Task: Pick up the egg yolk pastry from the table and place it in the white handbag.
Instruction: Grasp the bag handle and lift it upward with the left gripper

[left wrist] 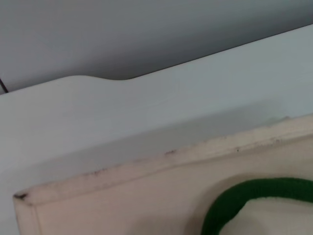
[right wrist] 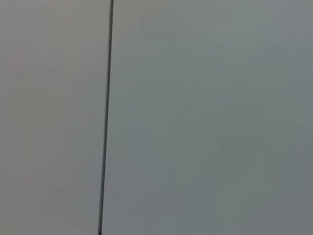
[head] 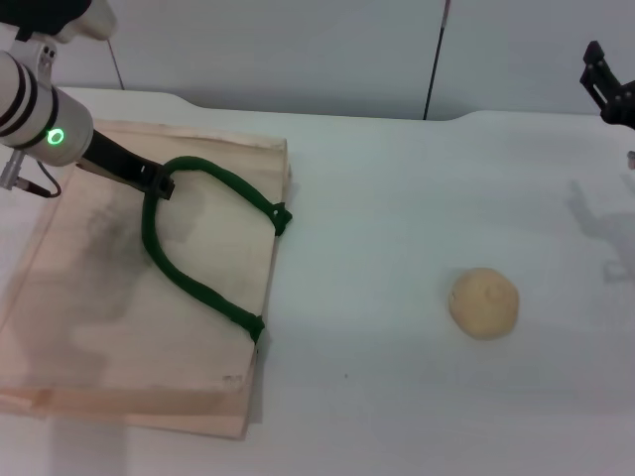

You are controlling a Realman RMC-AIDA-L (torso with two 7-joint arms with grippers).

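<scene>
The egg yolk pastry (head: 483,302), a small round tan dough ball, sits on the white table right of centre, with nothing touching it. The white handbag (head: 119,317) lies flat on the left, and its edge shows in the left wrist view (left wrist: 146,186). Its dark green rope handle (head: 189,278) loops toward my left gripper (head: 159,184), which is part open at the top of the loop. The handle also shows in the left wrist view (left wrist: 244,196). My right gripper (head: 607,87) hangs above the far right edge of the table, well away from the pastry.
The white table (head: 397,198) ends at a grey wall behind, with a notched back edge. A thin dark vertical line (head: 435,59) runs up the wall. The right wrist view shows only the wall.
</scene>
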